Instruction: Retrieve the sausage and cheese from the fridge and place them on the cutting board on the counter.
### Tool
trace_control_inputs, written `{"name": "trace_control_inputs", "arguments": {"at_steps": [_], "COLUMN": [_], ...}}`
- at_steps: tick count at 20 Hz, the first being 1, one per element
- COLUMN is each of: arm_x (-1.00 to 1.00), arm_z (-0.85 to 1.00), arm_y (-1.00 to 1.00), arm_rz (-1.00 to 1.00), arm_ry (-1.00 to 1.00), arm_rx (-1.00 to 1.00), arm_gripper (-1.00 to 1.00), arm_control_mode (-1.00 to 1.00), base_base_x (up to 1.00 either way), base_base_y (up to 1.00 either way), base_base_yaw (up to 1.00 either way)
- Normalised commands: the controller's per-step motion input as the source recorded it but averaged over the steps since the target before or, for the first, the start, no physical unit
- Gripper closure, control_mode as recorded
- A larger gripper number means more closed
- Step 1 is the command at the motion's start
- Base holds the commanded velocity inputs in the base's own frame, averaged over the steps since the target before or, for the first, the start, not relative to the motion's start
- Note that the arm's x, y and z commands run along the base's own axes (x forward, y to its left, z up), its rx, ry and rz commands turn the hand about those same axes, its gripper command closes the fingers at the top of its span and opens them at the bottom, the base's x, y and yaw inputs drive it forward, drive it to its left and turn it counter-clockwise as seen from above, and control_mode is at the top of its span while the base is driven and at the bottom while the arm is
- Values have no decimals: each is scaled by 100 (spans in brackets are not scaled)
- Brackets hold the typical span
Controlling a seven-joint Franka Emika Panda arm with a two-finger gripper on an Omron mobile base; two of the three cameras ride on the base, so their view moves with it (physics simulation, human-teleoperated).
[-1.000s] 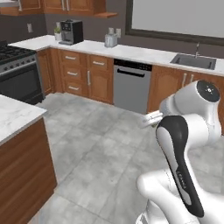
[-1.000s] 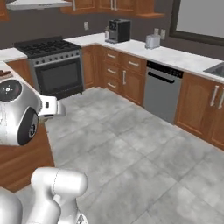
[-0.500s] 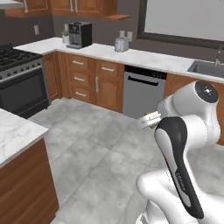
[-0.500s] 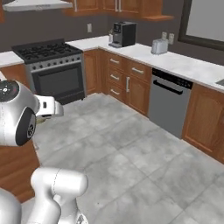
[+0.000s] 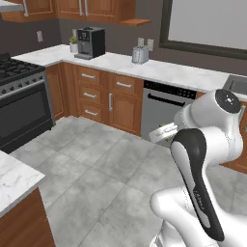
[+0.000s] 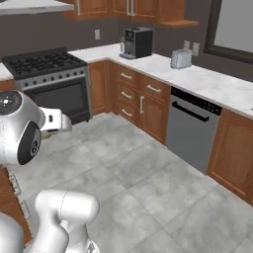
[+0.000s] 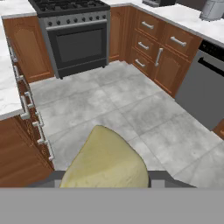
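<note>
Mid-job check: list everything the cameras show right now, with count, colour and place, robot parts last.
cheese: one, pale yellow chunk, between the gripper's fingers in the hand view
counter: one, white marble, along the back wall over brown drawers
stove: one, black and steel, left of the counter
coffee machine: one, black, on the counter near the corner
toaster: one, silver, on the counter right of the coffee machine
dishwasher: one, grey, under the counter
floor: grey tiles
gripper: one, dark fingers, shut on the cheese
arm: one, white with dark joints
</note>
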Motion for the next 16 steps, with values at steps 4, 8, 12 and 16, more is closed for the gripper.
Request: {"name": "trace_control_inputs", "arguments": {"at_steps": [4, 8, 12, 16], "arm_x": [0, 0, 0, 0], "arm_z": [0, 0, 0, 0], "arm_y": [0, 0, 0, 0], "arm_rz": [0, 0, 0, 0], "arm_ry": [0, 0, 0, 0], "arm_rx": [0, 0, 0, 0], "arm_gripper": [100, 100, 100, 100], "arm_control_mode": [100, 100, 100, 100], "base_base_x": [94, 94, 93, 89], "base_base_y": [0, 2, 3, 2], "base_base_yaw": [14, 26, 29, 33]}}
